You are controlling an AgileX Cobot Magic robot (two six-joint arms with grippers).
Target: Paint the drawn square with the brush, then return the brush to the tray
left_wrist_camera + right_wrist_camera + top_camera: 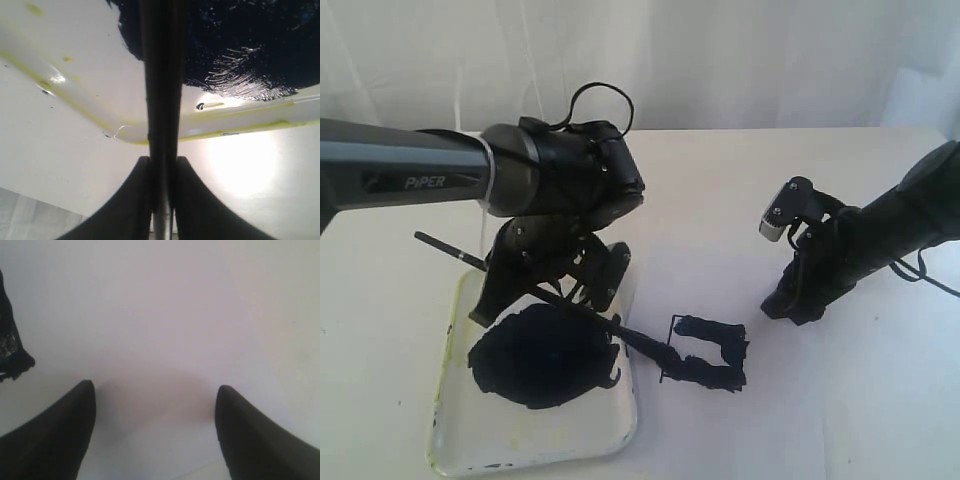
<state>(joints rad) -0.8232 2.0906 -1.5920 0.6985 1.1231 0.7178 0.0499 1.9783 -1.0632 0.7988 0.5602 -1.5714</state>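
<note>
The white tray with its yellowish rim lies at the front left and holds a big blue-black paint puddle. My left gripper hangs over the tray's far edge, shut on the long black brush, whose shaft runs between the fingers. The brush slants down to the right, its tip near the left side of the drawn square. That square is smeared with dark paint along its top, right and bottom. My right gripper stands open over bare paper, to the right of the square.
A white sheet covers the table. A pale curtain closes off the back. The left arm's big black link reaches in from the left edge.
</note>
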